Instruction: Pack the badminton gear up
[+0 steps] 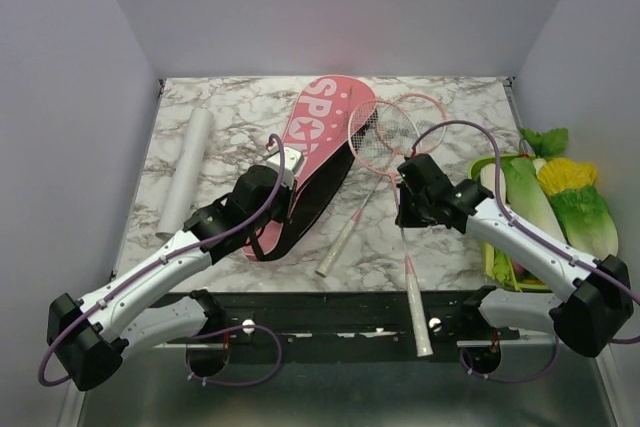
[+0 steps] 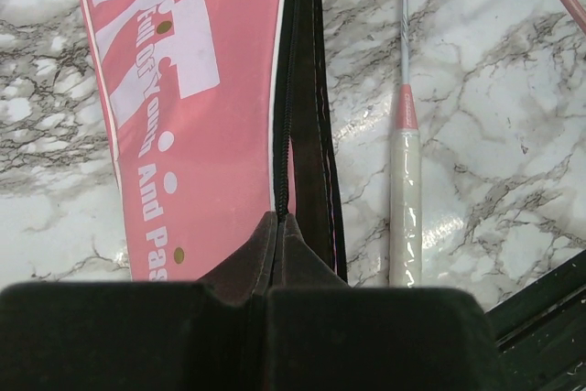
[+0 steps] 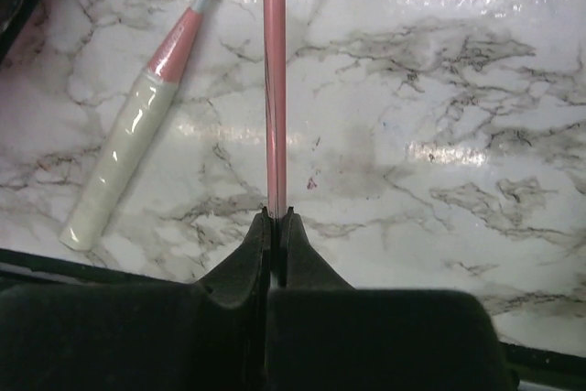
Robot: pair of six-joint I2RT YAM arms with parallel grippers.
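Right gripper (image 3: 275,216) pinches one racket shaft (image 3: 274,70), toy vegetables (image 1: 565,197) just beside.

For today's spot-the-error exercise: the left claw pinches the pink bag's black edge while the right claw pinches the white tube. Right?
No: the right claw pinches a pink racket shaft, as the right wrist view shows. The white tube lies apart, far left.

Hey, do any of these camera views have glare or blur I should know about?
Top external: sharp, evenly lit, faint pink cast on the wall above the pink bag. Left wrist: bag lettering crisp, the dark left gripper up close is soft. Right wrist: bright glare patches on the marble table, slightly soft overall, racket shaft readable.
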